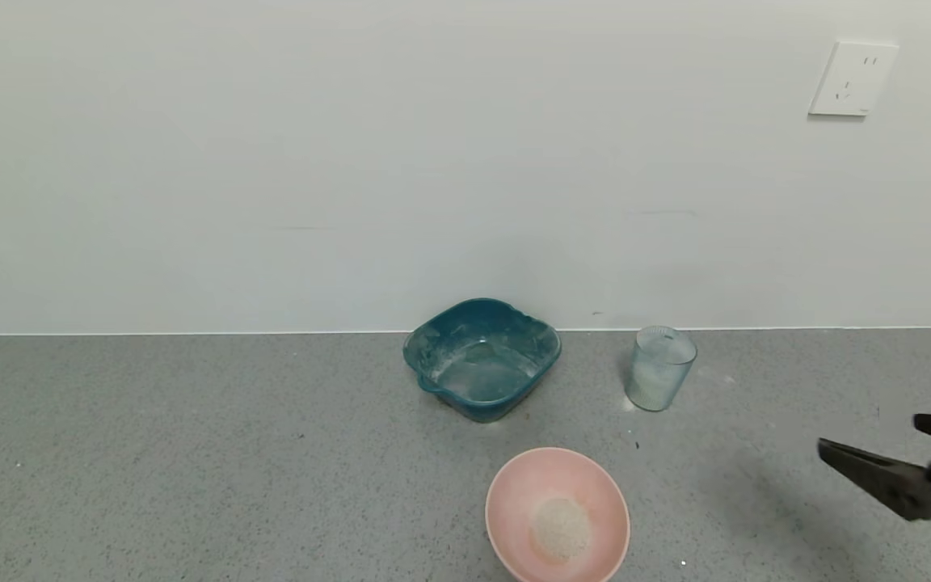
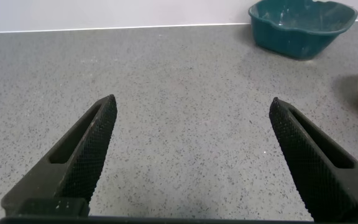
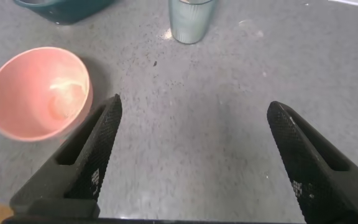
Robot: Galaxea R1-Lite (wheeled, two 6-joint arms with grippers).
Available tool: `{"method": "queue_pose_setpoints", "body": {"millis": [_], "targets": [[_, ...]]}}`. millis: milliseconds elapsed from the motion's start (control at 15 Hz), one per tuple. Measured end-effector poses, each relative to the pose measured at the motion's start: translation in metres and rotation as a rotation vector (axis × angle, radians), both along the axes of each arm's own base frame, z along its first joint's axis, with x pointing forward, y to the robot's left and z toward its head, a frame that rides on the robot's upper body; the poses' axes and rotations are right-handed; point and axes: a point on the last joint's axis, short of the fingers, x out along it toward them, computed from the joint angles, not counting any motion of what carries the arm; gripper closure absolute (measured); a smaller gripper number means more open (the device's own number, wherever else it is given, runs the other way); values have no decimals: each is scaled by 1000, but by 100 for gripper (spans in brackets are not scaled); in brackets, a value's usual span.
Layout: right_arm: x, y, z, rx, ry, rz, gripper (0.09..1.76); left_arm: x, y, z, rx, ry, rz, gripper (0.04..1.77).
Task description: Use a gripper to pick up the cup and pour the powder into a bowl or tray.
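Observation:
The ribbed translucent cup (image 1: 661, 368) stands upright near the wall, right of the teal basin; whitish powder shows through its lower part. It also shows in the right wrist view (image 3: 191, 22). The pink bowl (image 1: 558, 513) sits at the front with a small heap of powder (image 1: 561, 527) at its centre; it also shows in the right wrist view (image 3: 36, 93). My right gripper (image 1: 869, 434) is open and empty, above the counter to the right of and nearer than the cup, well apart from it (image 3: 194, 107). My left gripper (image 2: 191, 106) is open and empty over bare counter, out of the head view.
A dark teal basin (image 1: 482, 358) with dusty white residue stands by the wall, behind the bowl; it shows in the left wrist view (image 2: 303, 25) too. The grey speckled counter (image 1: 191, 453) meets a white wall. A few powder specks lie around the cup.

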Motion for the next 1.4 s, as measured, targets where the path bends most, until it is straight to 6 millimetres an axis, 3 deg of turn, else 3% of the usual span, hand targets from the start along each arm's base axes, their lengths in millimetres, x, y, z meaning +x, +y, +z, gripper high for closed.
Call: {"method": "queue_pose_setpoints", "body": {"millis": [200, 400, 733, 1000, 1400], "targets": [[-61, -24, 7, 30, -89, -4, 15, 0, 0, 0, 0, 0, 0, 5], [-103, -42, 6, 61, -189, -64, 15, 0, 0, 0, 0, 0, 0, 5], [-139, -52, 1, 65, -317, -260, 15, 0, 0, 0, 0, 0, 0, 5], [-165, -49, -12, 31, -375, -322, 15, 0, 0, 0, 0, 0, 0, 5], [-179, -48, -49, 42, -453, -320, 15, 0, 0, 0, 1, 0, 0, 5]]}}
